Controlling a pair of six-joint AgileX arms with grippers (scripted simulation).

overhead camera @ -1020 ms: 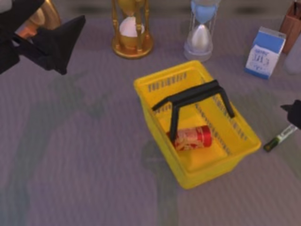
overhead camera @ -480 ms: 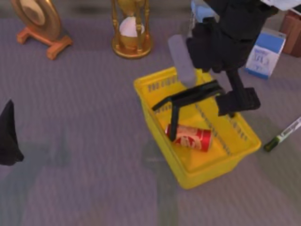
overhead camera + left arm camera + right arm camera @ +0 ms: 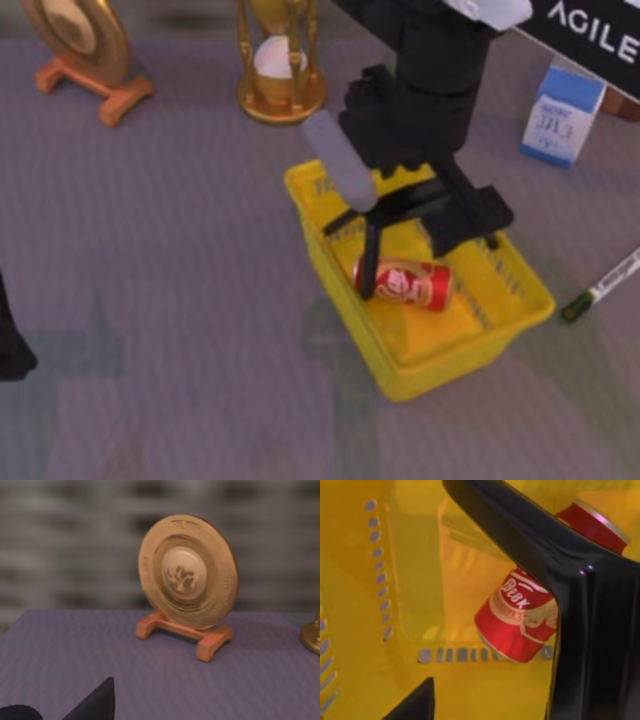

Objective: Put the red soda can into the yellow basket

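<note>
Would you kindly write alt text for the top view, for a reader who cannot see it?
A red soda can lies on its side inside the yellow basket, and the right arm reaches over the basket with its gripper by the black handle. A gold hourglass, a round plaque and a blue carton stand behind.

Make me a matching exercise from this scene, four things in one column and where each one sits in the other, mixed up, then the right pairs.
Things:
1. can
2. marker
3. milk carton
4. round gold plaque

Places:
A. far left corner of the table
B. lying on its side in the basket
C. on the table right of the basket
D. far right, behind the basket

Pairs: 1-B, 2-C, 3-D, 4-A
</note>
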